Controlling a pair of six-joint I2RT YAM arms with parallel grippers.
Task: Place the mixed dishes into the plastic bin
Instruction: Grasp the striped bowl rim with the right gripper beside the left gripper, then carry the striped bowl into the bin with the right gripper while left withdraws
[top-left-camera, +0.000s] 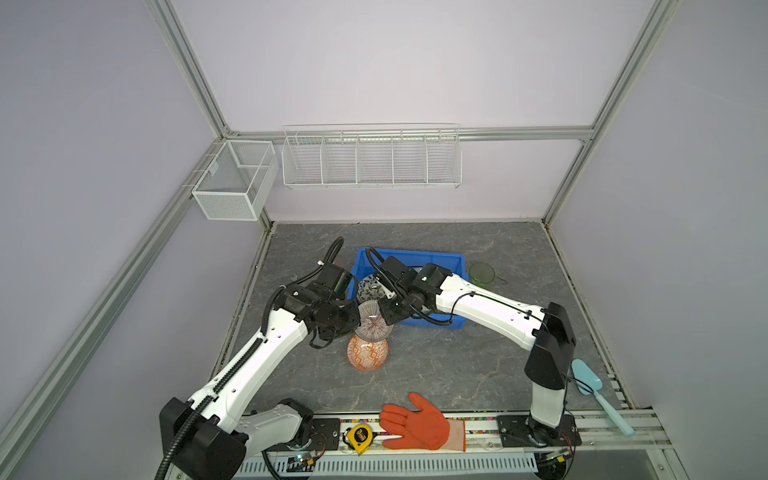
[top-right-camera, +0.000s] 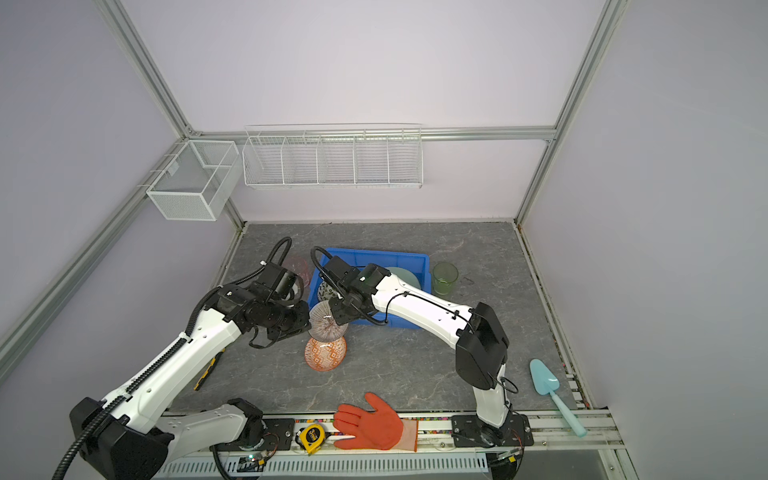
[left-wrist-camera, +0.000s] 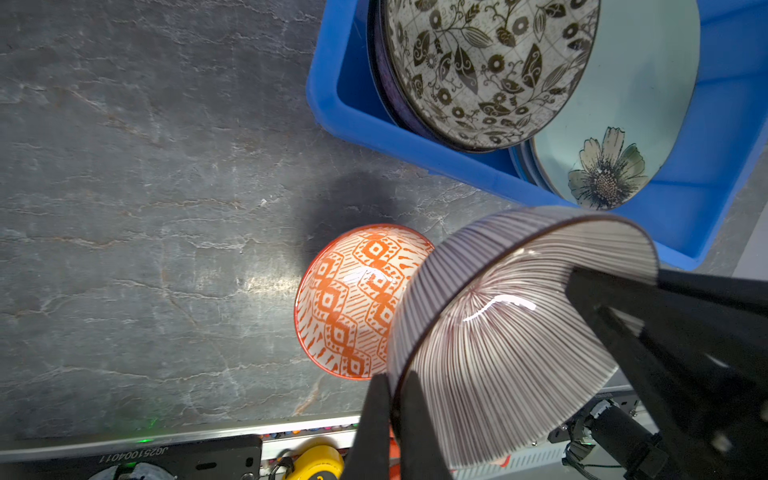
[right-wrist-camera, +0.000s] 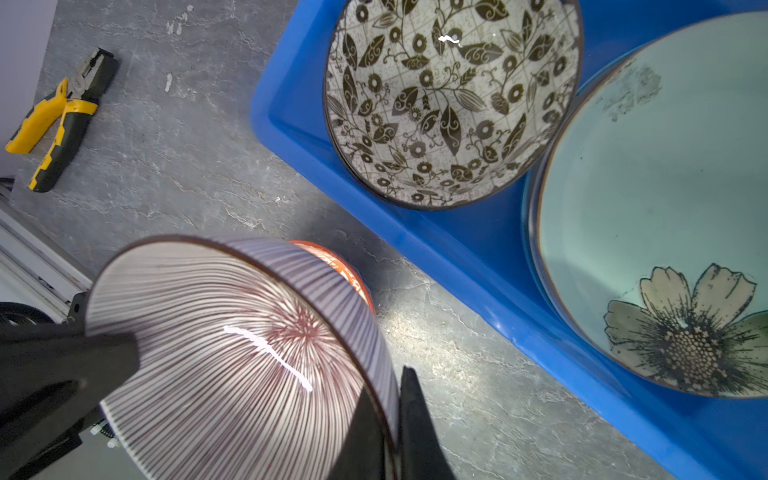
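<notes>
Jaws of left gripper (left-wrist-camera: 390, 384) and right gripper (right-wrist-camera: 395, 386) pinch opposite rims of a tilted pink-striped ceramic bowl (left-wrist-camera: 498, 332) over an orange-patterned bowl (left-wrist-camera: 345, 303), beside the blue plastic bin (right-wrist-camera: 436, 257)

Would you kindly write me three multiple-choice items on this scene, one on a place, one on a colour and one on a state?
1. Where is the green cup relative to the bin?
A. Inside it.
B. Under it.
C. Outside it, on the table.

2. What colour is the patterned bowl standing on the table?
A. Blue.
B. Orange.
C. Green.

3. In what state is the striped bowl?
A. Pinched at its rim by the left fingers and the right fingers.
B. Resting in the bin.
C. Upside down on the table.

Answers:
1 C: the cup stands on grey stone past the bin's wall.
2 B: it has orange diamonds on white.
3 A: each wrist view shows fingers closed on the rim, with the bowl tilted.
</notes>
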